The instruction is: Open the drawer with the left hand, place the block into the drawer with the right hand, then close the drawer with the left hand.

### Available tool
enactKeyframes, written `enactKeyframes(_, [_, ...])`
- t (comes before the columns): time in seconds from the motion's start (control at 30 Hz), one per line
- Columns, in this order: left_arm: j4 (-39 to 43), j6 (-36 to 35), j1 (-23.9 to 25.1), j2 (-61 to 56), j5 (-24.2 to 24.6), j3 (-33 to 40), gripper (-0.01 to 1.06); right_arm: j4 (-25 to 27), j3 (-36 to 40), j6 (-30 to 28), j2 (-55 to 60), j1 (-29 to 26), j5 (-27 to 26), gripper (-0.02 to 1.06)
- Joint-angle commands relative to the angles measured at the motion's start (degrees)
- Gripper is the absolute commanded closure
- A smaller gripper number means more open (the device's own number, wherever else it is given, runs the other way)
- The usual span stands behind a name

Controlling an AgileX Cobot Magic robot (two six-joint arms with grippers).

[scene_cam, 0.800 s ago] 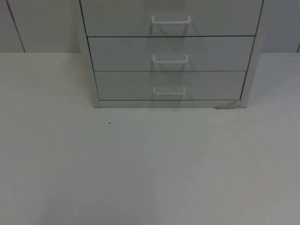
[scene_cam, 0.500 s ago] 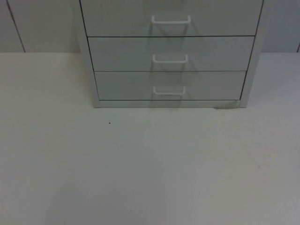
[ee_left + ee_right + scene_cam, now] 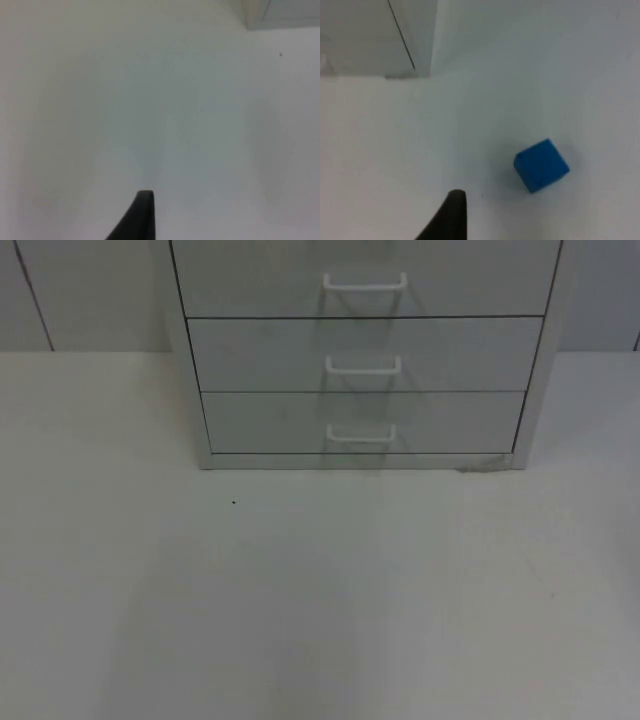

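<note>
all drawers are shut. the bottom drawer handle lies at 12 o'clock on the worktop; the blue block is seen near the right pincer. both pincers are open.

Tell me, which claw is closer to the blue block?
The right claw. Its wrist view has the blue block lying on the white table just ahead of its fingertip. The left claw looks onto bare table near the drawer cabinet.

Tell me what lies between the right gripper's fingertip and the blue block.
Nothing: in the right wrist view, only bare white table separates the right gripper's fingertip from the blue block.
</note>
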Motion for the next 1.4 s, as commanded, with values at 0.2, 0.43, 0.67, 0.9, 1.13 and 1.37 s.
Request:
enactKeyframes(0.2, [-0.87, -0.76, 0.15, 7.33, -1.23, -0.39, 0.00, -0.08, -0.39, -0.87, 13.82, -0.31, -0.40, 0.00])
enactKeyframes(0.43, [-0.87, -0.76, 0.15, 7.58, -1.11, -0.39, 0.00, -0.08, -0.39, -0.87, 17.49, -0.31, 0.15, 0.00])
enactKeyframes(0.67, [-1.02, 1.65, 0.15, 7.58, -1.11, -0.39, 0.00, -0.08, -0.39, -0.87, 17.45, -0.31, 0.03, 0.00])
enactKeyframes(0.9, [-7.04, 15.10, 0.15, 8.66, -1.87, -1.22, 0.00, -0.19, -0.39, -0.87, 17.45, -0.31, -0.44, 0.00])
enactKeyframes(1.13, [-14.54, 24.60, -2.61, 16.65, -1.23, -9.72, 0.02, -0.19, -0.39, -0.87, 17.45, -0.31, -1.99, 0.00])
enactKeyframes(1.37, [-13.76, 31.12, -13.93, 27.88, -1.50, -17.82, 0.18, -0.19, -0.39, -0.87, 17.45, -0.31, -6.17, 0.00])
